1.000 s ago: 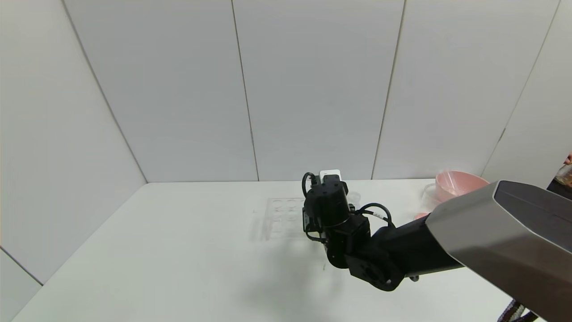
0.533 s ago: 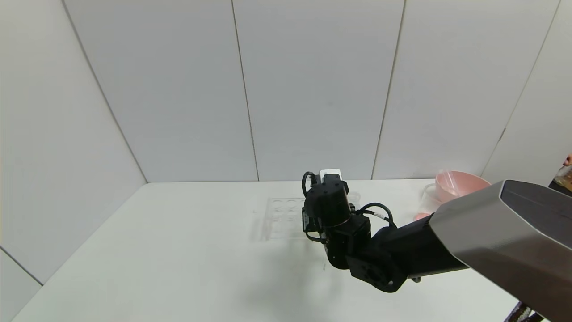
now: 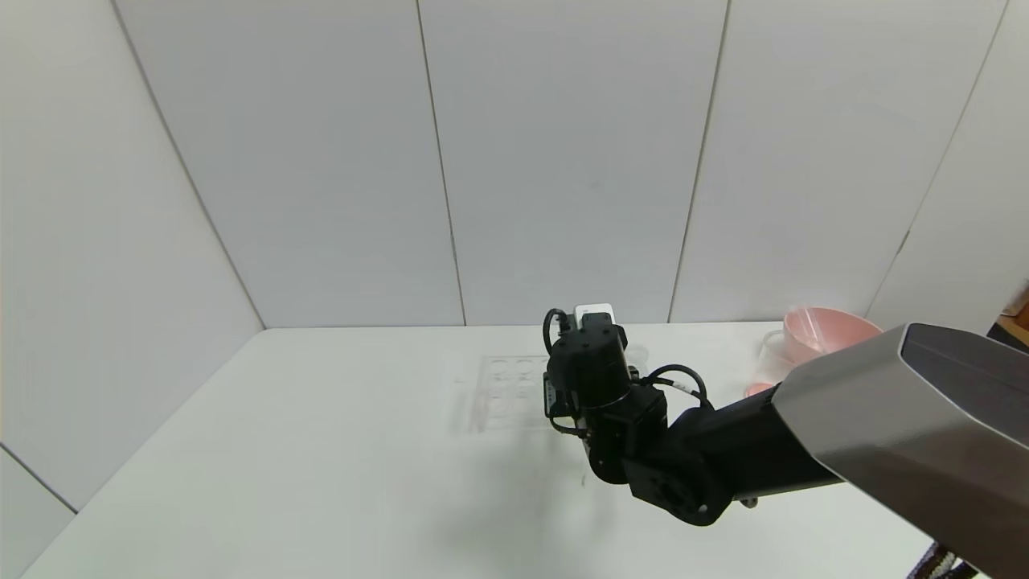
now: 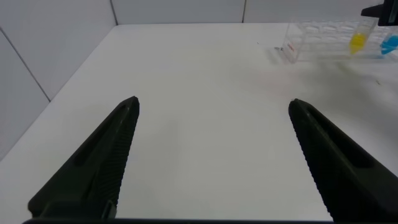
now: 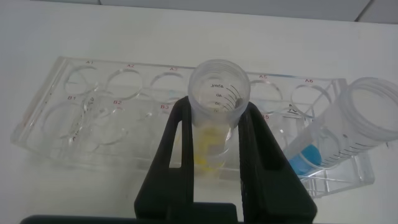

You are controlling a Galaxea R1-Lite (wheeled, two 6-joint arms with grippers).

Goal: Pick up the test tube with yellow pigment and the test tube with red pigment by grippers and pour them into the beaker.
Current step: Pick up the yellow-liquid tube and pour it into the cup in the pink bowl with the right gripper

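The test tube with yellow pigment stands upright in a clear plastic rack, with yellow liquid at its tip. My right gripper is shut on this tube just below its rim, one black finger on each side. From the left wrist view the same yellow tube shows far off in the rack. In the head view, my right arm hangs over the rack. A clear beaker stands at the far right. The test tube with red pigment is out of view. My left gripper is open over bare table.
A blue-tipped tube leans in the rack right beside the yellow one. A pink bowl sits behind the beaker at the table's far right. White walls close the table at the back and the left.
The right forearm has shifted slightly to the right. The wrist over the rack has stayed where it was.
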